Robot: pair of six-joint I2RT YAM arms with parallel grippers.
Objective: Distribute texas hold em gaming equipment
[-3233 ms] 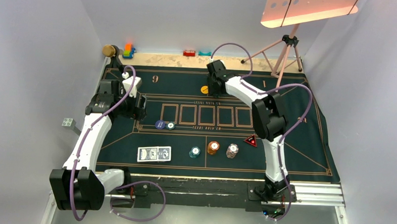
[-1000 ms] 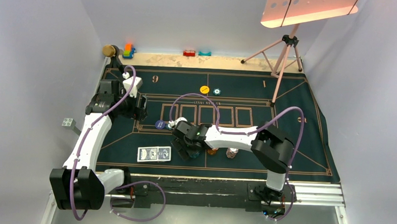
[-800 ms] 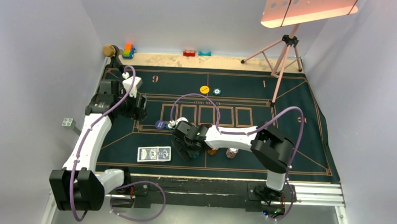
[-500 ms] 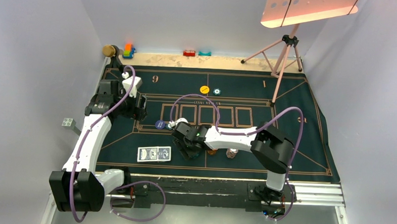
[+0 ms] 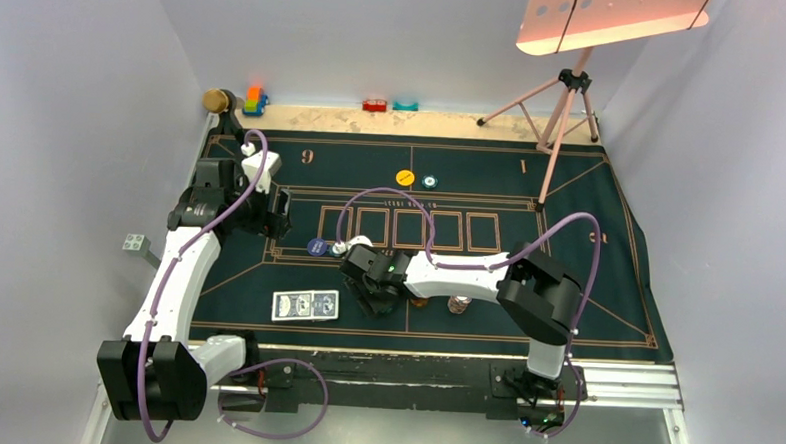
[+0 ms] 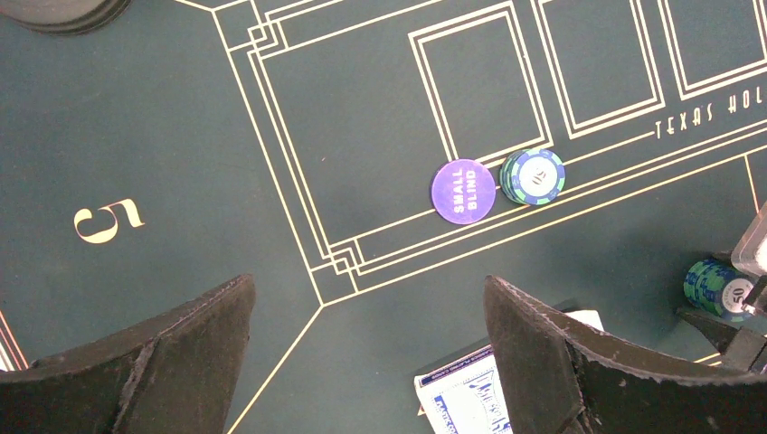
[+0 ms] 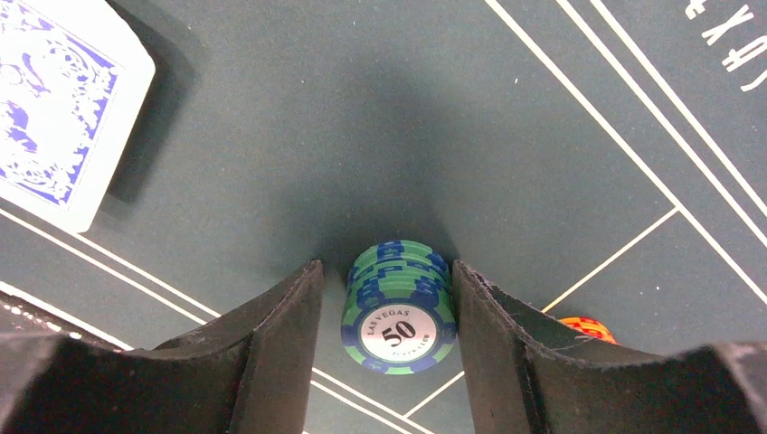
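Two pincers stood open: left pincer (image 6: 369, 287) wide and empty, right pincer (image 7: 387, 268) narrowly bracketing one green-blue chip stack (image 7: 398, 316). One orange chip stack (image 7: 586, 327) was mostly hidden.

- Teal "50" chip stack (image 7: 398, 316), upright between the parted jaws of the right gripper (image 7: 384, 280).
- Blue-backed cards (image 5: 305, 304), flat at its 9 o'clock.
- Purple "small blind" disc (image 6: 462, 191), second teal stack (image 6: 533, 176) just beside at 3 o'clock.
- Yellow button (image 5: 405, 178), lone teal chip (image 5: 429, 182) at 3 o'clock.

Purple button (image 6: 463, 191) reads SMALL BLIND; teal chips (image 7: 398, 331) LAS VEGAS 50
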